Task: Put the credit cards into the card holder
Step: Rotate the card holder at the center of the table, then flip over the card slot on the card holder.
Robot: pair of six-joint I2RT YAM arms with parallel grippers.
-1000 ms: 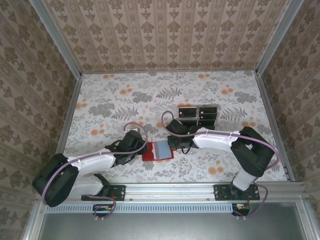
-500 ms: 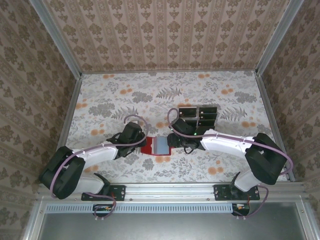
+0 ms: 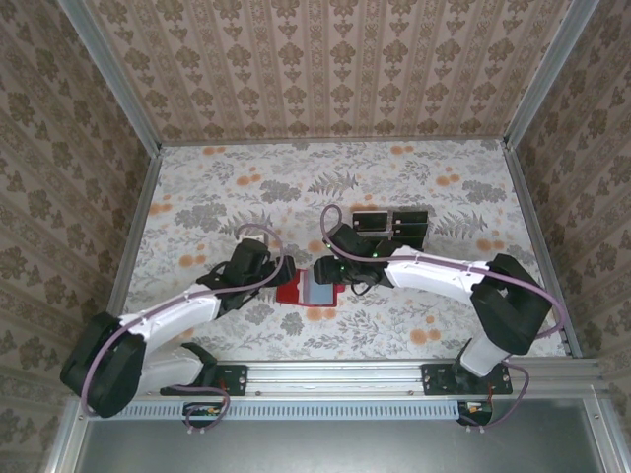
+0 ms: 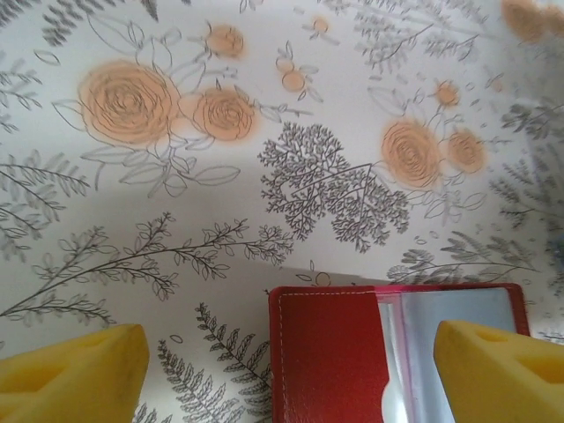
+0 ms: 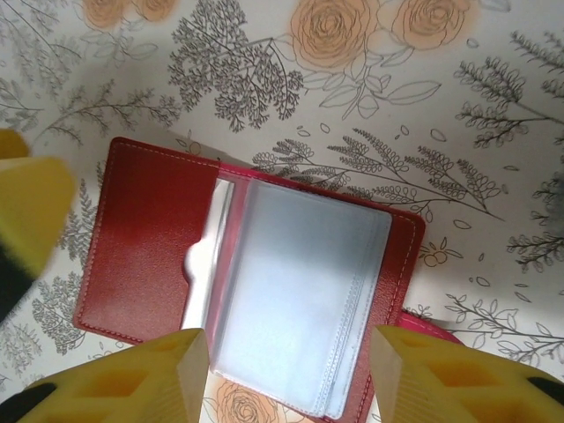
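Observation:
The card holder [image 3: 296, 294] is a red wallet lying open and flat on the flowered table, its clear sleeves facing up. My left gripper [image 3: 277, 275] stands open at the holder's left edge, and my right gripper [image 3: 323, 272] stands open over its right half. From the left wrist, the holder's red flap [image 4: 335, 352] lies between the spread yellow fingertips [image 4: 75, 374] of the left gripper [image 4: 286, 374], untouched. From the right wrist, the sleeves [image 5: 282, 282] lie just ahead of the open right gripper [image 5: 286, 379]. The credit cards [image 3: 371, 225] stand dark in a rack behind the right gripper.
The rack [image 3: 409, 228] sits mid-table, just beyond the right arm. Patterned walls close in the table on three sides, and a metal rail [image 3: 345, 372] runs along the near edge. A yellow fingertip of the left gripper [image 5: 26, 211] shows at the right wrist view's left edge.
My left gripper was shut at the holder's left edge and now stands open. My right gripper has opened wider. Both wrists shifted slightly toward the far side; the holder lies open.

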